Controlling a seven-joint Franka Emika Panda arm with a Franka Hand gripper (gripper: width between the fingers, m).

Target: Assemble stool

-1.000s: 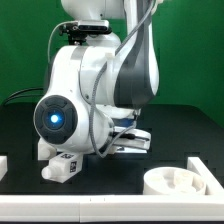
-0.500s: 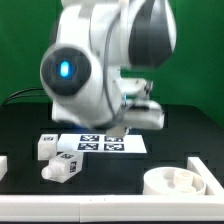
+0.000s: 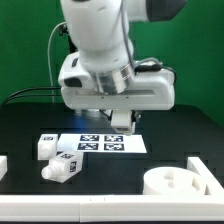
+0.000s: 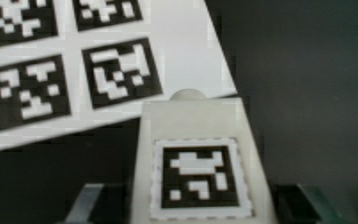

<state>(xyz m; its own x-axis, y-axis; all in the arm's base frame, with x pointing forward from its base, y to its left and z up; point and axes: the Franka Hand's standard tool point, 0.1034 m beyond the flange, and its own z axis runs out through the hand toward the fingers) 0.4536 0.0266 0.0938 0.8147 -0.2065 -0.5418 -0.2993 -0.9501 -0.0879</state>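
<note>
- Swung up off the table, the arm (image 3: 100,45) was carried over the marker board (image 3: 95,143).
- A leg (image 4: 197,150) was clamped in the closed gripper (image 4: 197,208).
- The seat (image 3: 175,182) was left well apart; insertion was judged next.

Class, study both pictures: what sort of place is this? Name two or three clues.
Probably a robotics lab bench: a robot arm above a black table, the marker board of printed tags, and a tagged white leg held in the gripper.
</note>
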